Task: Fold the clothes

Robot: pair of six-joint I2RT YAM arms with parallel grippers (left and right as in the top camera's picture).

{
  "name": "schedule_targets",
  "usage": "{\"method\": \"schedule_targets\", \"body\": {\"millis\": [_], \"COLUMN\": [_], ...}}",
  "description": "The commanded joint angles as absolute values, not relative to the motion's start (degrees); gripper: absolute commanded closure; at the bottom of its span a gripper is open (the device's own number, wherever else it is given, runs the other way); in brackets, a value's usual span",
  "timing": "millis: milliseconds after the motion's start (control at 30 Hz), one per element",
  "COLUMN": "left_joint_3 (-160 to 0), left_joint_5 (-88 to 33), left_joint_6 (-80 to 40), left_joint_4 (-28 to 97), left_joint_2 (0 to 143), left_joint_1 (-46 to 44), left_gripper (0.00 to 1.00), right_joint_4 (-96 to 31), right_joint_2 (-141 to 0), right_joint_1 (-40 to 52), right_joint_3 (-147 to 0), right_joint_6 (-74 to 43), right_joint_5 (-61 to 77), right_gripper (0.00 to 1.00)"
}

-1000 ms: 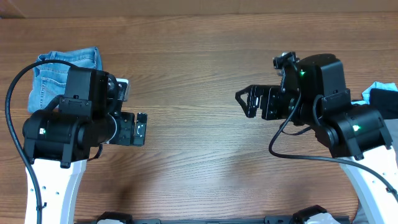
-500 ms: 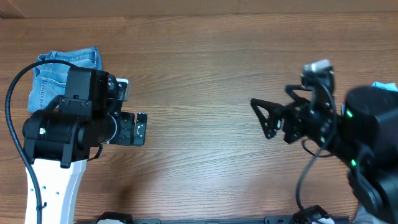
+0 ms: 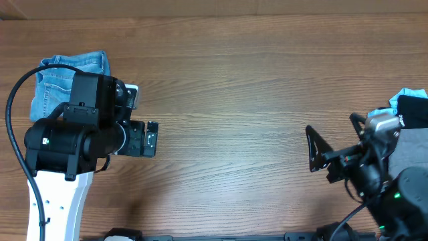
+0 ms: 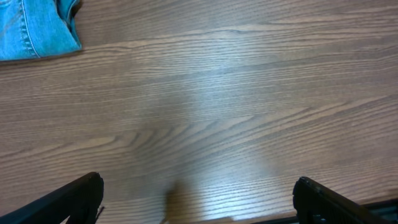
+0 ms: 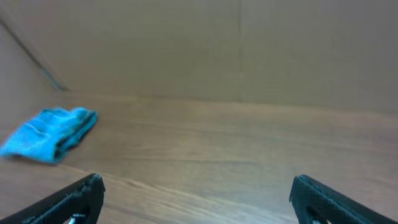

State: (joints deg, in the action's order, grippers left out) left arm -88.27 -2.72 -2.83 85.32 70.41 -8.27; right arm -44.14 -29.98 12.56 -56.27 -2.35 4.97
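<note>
**Q:** What takes up most of the scene?

**A:** A wide brown wooden table (image 3: 227, 80), seen from above. Two black robot arms reach in from the near edge. The left arm (image 3: 67, 144) is on the left side and the right arm (image 3: 394, 194) is in the lower right corner.

**Q:** Where are the jeans?

**A:** The light-blue jeans (image 3: 53, 84) lie in a folded bundle at the far left of the table. The left arm partly covers them from above. In the left wrist view, only one corner of the bundle shows, at the top left.

**Q:** Are the claws holding anything?

**A:** No. The left gripper (image 4: 199, 179) is spread wide over bare wood, well apart from the jeans. The right gripper (image 5: 196, 180) is also spread wide, with nothing between its fingers.

**Q:** Anything smaller?

**A:** A pale-blue garment (image 3: 413, 107) sits at the right edge of the table.
</note>
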Motion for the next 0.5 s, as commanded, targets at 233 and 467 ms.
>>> {"method": "schedule_targets", "body": {"millis": [233, 467], "left_joint_3": [-89.23, -89.23], "left_joint_5": [-2.11, -2.13], "left_joint_6": [-3.42, -3.42], "left_joint_4": [85.23, 85.23], "left_joint_2": [70.52, 70.52], "left_joint_1": [-8.62, -8.62], "left_gripper": [0.00, 0.00], "right_joint_4": [-36.16, -30.72], "right_joint_2": [-9.69, -2.63], "right_joint_1": [11.38, 11.38], "right_joint_3": [-31.77, -21.96], "right_joint_6": [-1.48, -2.13], "right_joint_5": [4.08, 4.12], "right_gripper": [0.00, 0.00]}}
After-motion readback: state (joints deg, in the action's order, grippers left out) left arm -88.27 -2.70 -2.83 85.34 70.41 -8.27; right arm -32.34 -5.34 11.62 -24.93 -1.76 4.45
